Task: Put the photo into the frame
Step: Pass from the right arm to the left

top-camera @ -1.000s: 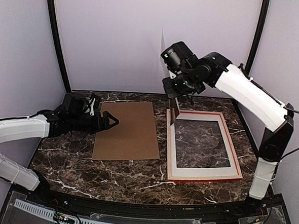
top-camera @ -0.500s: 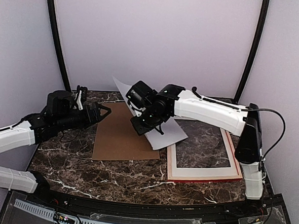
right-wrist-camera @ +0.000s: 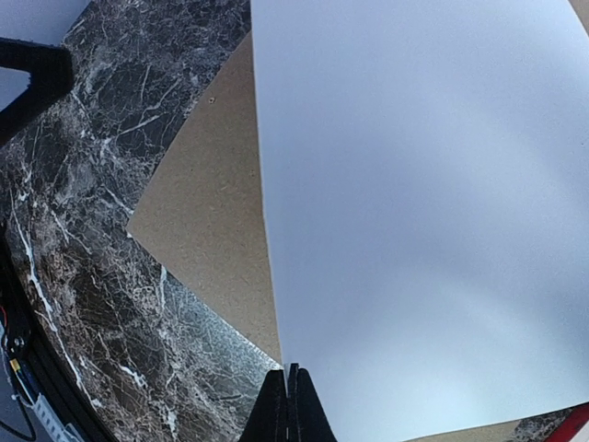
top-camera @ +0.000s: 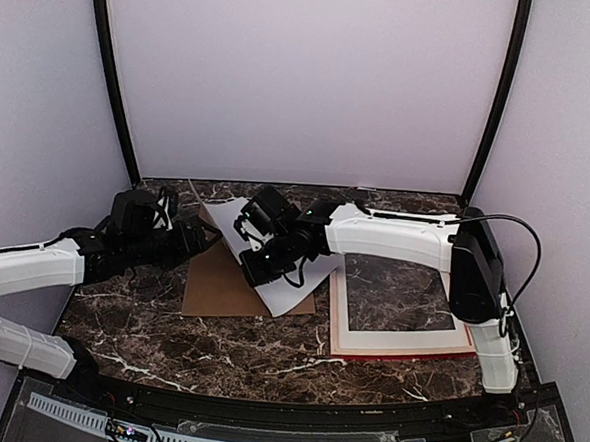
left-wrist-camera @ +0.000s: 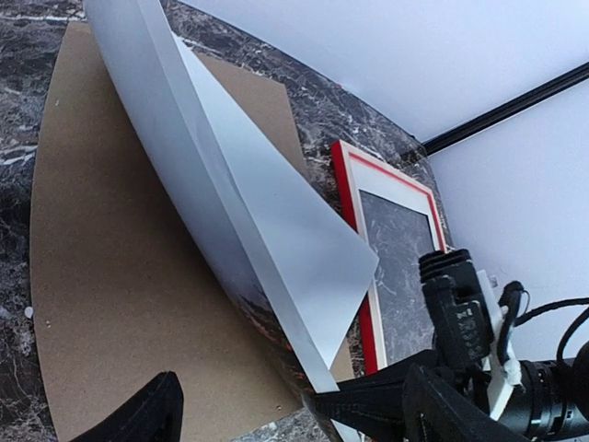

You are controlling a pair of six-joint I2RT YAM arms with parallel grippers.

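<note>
Left gripper (top-camera: 206, 238) sat well above the marble table (top-camera: 119, 315), its fingers spread wide and closed on nothing. It had edged slightly outward to the left over the last second without changing its spread. From my left wrist camera the sheet's lower edge ran close past one finger, but I could not tell whether they touched.

Beside it lay the brown backing board (top-camera: 215, 294), flat on the table and unmoved.

Over that board hung the photo (top-camera: 293, 286), and this was the real change. A second earlier I had held it high and nearly edge-on above the frame's far left corner. Since then I had swung my right arm left and down, so the print sloped across the board with its plain white back up. Its raised corner reached toward the left gripper, and only a sliver of the printed side showed underneath.

Right gripper (right-wrist-camera: 293, 398) was pinched fully together on the photo's near edge, carrying it alone.

Further right, the frame (top-camera: 400, 341) lay flat with its opening bare, marble showing through.

I judged that the photo had moved away from the frame, so the task was no nearer finished. The move looked to me like a pass or regrip with the left gripper.
</note>
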